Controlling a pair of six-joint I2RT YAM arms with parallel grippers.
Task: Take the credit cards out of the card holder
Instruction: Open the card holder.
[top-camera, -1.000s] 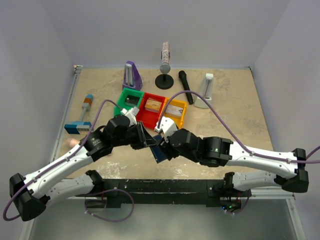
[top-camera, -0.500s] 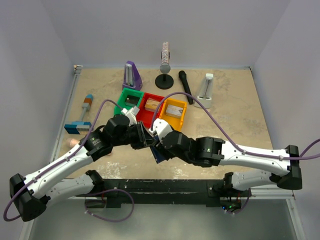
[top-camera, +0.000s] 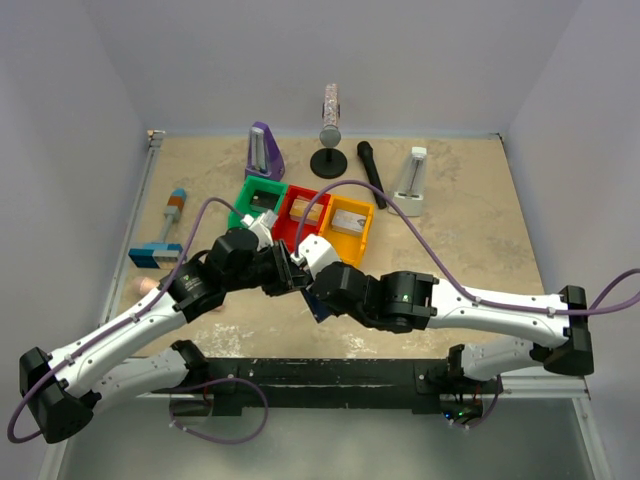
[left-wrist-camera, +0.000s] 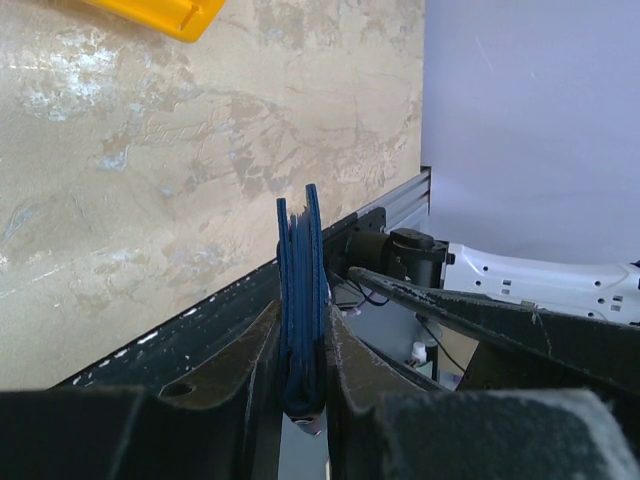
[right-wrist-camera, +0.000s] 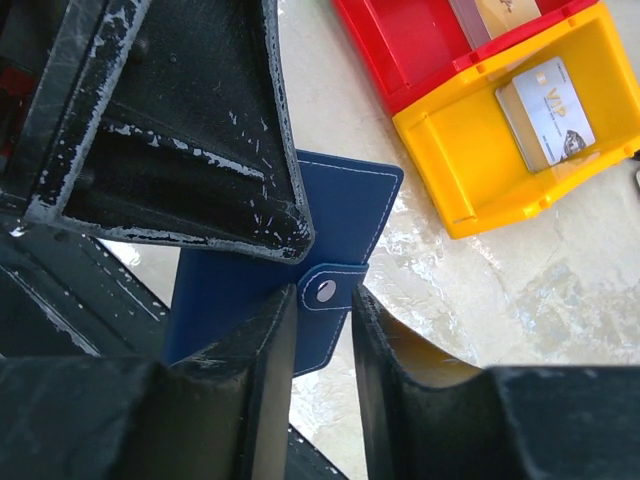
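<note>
One wallet (left-wrist-camera: 298, 250), pinched by left end effector (left-wrist-camera: 302, 335). Right end effector (right-wrist-camera: 323, 305) straddles its snap (right-wrist-camera: 325, 291); grip indeterminate. Three bins (top-camera: 358, 238) beyond.

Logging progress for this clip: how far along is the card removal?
Done: nothing evident; the card holder looks snapped shut. In hand: the left gripper clamps it, and the right gripper has its jaws either side of the snap tab. Left: unsnap, open, pull every card.
</note>
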